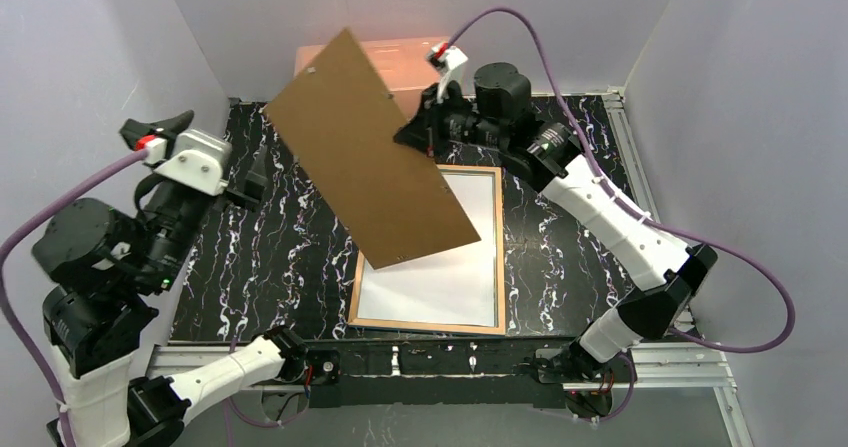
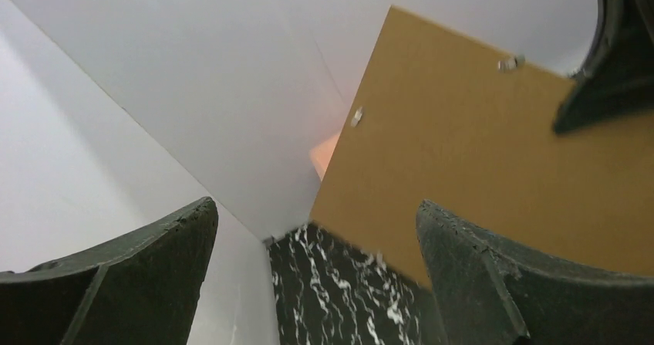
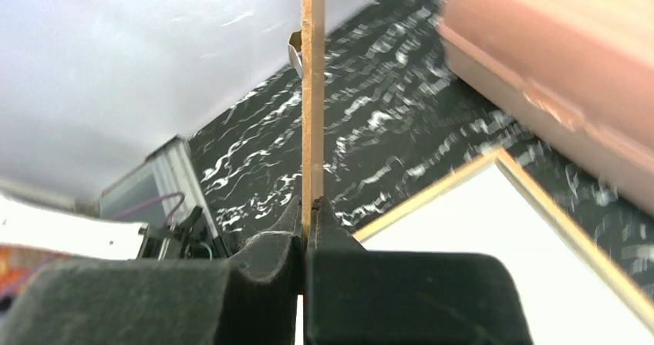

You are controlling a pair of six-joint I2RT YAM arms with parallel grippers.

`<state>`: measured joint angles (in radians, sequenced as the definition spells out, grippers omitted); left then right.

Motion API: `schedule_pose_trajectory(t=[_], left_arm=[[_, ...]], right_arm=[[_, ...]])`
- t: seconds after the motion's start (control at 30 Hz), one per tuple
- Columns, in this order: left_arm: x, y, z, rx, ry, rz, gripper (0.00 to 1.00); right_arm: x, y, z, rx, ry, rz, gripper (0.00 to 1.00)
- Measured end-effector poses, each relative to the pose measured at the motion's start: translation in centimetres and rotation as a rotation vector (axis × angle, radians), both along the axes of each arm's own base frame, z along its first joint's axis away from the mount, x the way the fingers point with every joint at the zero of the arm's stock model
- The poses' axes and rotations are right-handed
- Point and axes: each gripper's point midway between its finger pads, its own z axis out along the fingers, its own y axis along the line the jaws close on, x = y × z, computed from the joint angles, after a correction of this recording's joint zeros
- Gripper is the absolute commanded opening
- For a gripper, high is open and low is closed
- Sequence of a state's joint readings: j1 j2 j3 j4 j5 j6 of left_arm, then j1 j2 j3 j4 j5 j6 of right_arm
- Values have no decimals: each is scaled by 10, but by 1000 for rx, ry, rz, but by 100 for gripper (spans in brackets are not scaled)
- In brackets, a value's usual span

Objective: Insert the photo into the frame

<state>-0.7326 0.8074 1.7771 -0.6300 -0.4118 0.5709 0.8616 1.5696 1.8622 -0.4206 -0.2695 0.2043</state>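
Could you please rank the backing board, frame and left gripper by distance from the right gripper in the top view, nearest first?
1. backing board: clamped in the right gripper.
2. frame: lying flat, just beneath it.
3. left gripper: open, far left.

Your left arm (image 1: 90, 267) and right arm (image 1: 610, 217) wear white shells between black joint housings. A purple cable (image 1: 792, 312) runs to each wrist, ending in a red-and-white plug (image 1: 150, 145). The left tool (image 2: 315, 206) has dark, curved, rough-textured fingers (image 2: 146, 268).
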Motion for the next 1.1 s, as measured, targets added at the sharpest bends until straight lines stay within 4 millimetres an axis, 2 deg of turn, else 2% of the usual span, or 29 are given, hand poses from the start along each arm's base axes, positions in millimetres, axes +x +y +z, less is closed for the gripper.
schedule_pose_trajectory(t=[0.07, 0.17, 0.3, 0.43, 0.53, 0.67, 0.8, 0.83, 0.9, 1.1], left_arm=[[4, -5, -15, 32, 59, -4, 98], [12, -15, -45, 97, 170, -12, 98], [25, -30, -85, 179, 311, -24, 98], [33, -44, -132, 270, 450, -42, 98], [38, -47, -156, 297, 535, -46, 96], [54, -37, -179, 256, 658, 0, 92], [71, -24, -213, 199, 779, 20, 92], [73, -23, -222, 192, 811, 17, 92], [77, -22, -245, 177, 890, -1, 98], [95, -26, -311, 135, 1104, -52, 98]], right_arm=[[25, -20, -22, 34, 143, -105, 1], [57, -56, -65, 65, 355, -270, 1], [76, -100, -110, 120, 581, -447, 1], [64, -120, -125, 186, 708, -511, 1], [49, -129, -120, 251, 756, -510, 1], [35, -142, -111, 350, 781, -511, 1], [31, -155, -116, 410, 804, -540, 1], [30, -157, -122, 418, 812, -548, 1], [30, -160, -135, 428, 839, -564, 1], [27, -167, -186, 433, 935, -580, 1]])
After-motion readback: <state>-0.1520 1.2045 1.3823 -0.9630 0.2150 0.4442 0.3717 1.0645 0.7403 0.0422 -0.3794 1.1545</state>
